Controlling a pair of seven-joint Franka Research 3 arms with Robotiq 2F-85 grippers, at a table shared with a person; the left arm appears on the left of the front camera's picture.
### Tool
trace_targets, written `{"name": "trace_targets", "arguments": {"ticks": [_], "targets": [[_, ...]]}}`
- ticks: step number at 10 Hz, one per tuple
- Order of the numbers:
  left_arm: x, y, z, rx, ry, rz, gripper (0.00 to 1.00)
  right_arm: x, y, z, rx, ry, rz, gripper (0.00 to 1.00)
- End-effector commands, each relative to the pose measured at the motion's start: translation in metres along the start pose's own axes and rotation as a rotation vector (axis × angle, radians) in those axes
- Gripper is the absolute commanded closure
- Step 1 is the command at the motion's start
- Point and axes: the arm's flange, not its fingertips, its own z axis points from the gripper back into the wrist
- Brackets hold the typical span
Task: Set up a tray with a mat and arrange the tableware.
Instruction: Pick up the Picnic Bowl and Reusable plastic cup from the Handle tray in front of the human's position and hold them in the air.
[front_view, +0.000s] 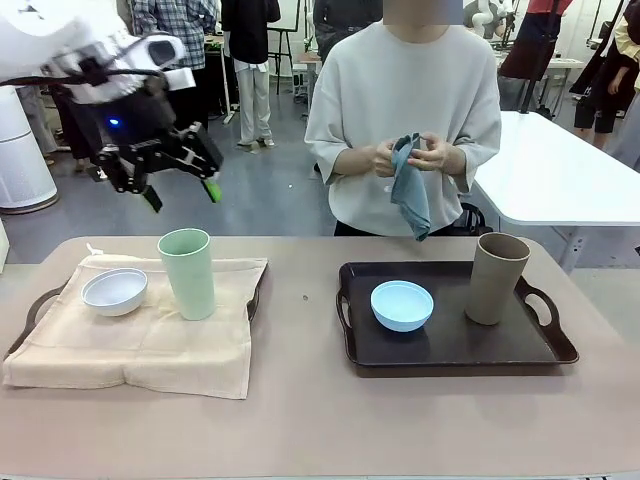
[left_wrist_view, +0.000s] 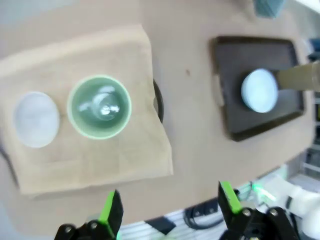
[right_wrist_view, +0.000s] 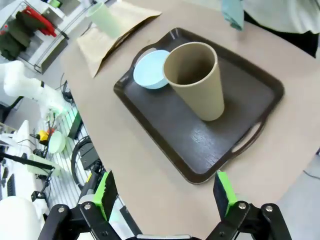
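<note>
On the left, a beige mat (front_view: 140, 340) covers a dark tray (front_view: 30, 312). The white bowl (front_view: 114, 291) and the pale green cup (front_view: 187, 272) stand on that mat. My left gripper (front_view: 181, 193) hangs open in the air above the green cup (left_wrist_view: 99, 106), holding nothing. On the right, a bare dark tray (front_view: 500, 350) carries the light blue bowl (front_view: 402, 305) and the tan-brown cup (front_view: 495, 277). My right gripper (right_wrist_view: 166, 195) is open in the air off to the side of this tray (right_wrist_view: 235, 125), away from the tan cup (right_wrist_view: 195, 80). The person holds a blue-grey cloth (front_view: 408, 185) in both hands.
The person stands at the far edge of the beige table (front_view: 300, 410). A white table (front_view: 560, 180) is behind on the right. Bare tabletop lies between the two trays and along the front edge.
</note>
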Motion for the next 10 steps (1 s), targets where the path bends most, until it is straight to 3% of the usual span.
{"name": "trace_targets", "arguments": {"ticks": [1, 4, 6, 7, 10], "targets": [[0.007, -0.024, -0.003, 0.043, 0.002, 0.019, 0.0, -0.003, -0.003, 0.003, 0.038, 0.018, -0.002, 0.0], [0.014, -0.052, -0.035, 0.029, -0.001, 0.042, 0.0, 0.0, 0.0, 0.0, 0.0, 0.0, 0.0, 0.0], [0.011, -0.038, -0.038, -0.045, 0.013, 0.033, 0.0, 0.0, 0.0, 0.0, 0.0, 0.0, 0.0, 0.0], [0.008, -0.046, -0.035, 0.005, 0.023, 0.017, 0.0, 0.0, 0.0, 0.0, 0.0, 0.0, 0.0, 0.0], [0.008, -0.046, -0.035, 0.005, 0.023, 0.017, 0.0, 0.0, 0.0, 0.0, 0.0, 0.0, 0.0, 0.0]]}}
